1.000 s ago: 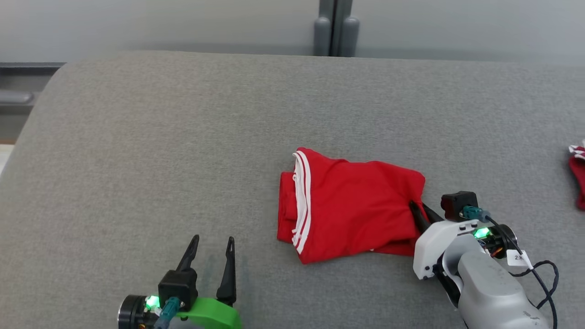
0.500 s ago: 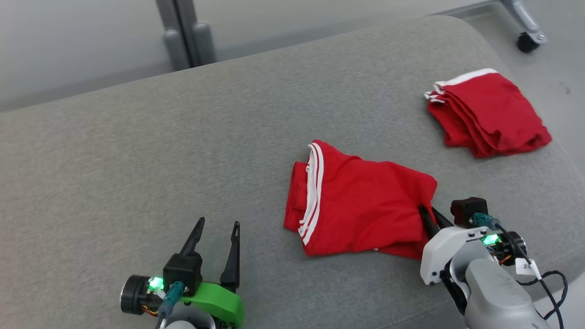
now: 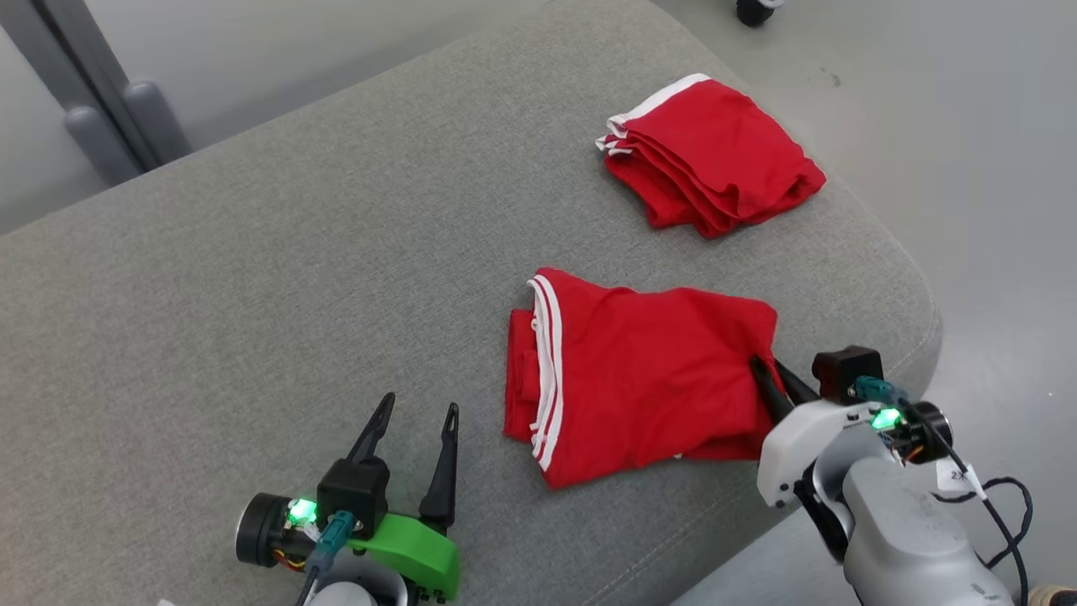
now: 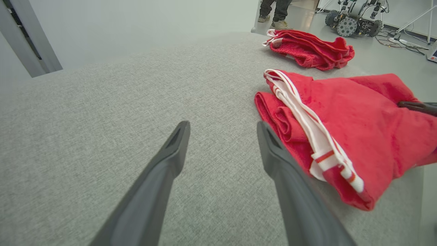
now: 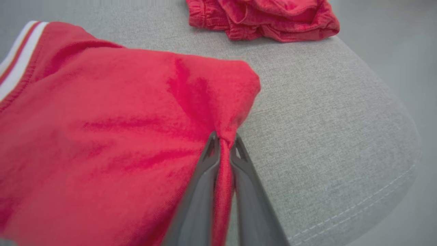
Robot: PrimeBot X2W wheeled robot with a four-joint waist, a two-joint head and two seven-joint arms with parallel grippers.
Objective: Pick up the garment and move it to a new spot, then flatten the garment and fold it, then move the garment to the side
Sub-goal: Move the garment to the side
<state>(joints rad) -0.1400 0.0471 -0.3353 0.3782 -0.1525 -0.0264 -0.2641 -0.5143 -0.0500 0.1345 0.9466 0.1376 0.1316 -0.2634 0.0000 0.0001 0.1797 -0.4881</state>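
Note:
The garment (image 3: 639, 370) is a folded red piece with white stripes along its left edge, lying on the grey cushion (image 3: 252, 269). My right gripper (image 3: 767, 374) is shut on the garment's right edge; in the right wrist view the red cloth (image 5: 136, 130) is pinched between the two fingers (image 5: 223, 141). My left gripper (image 3: 421, 408) stands open on the bare cushion, left of the garment's striped edge (image 4: 307, 136), with nothing between its fingers (image 4: 222, 128).
A second folded red garment (image 3: 711, 156) lies further back, near the cushion's right end. The cushion's rounded right edge (image 3: 913, 295) drops to the pale floor. A grey post (image 3: 109, 109) stands behind. A person's feet (image 4: 275, 18) and a wheeled machine (image 4: 355, 20) are on the floor.
The head camera has swung to the right, bringing the second red garment and the cushion's right end into view. Both grippers keep their places relative to the garment.

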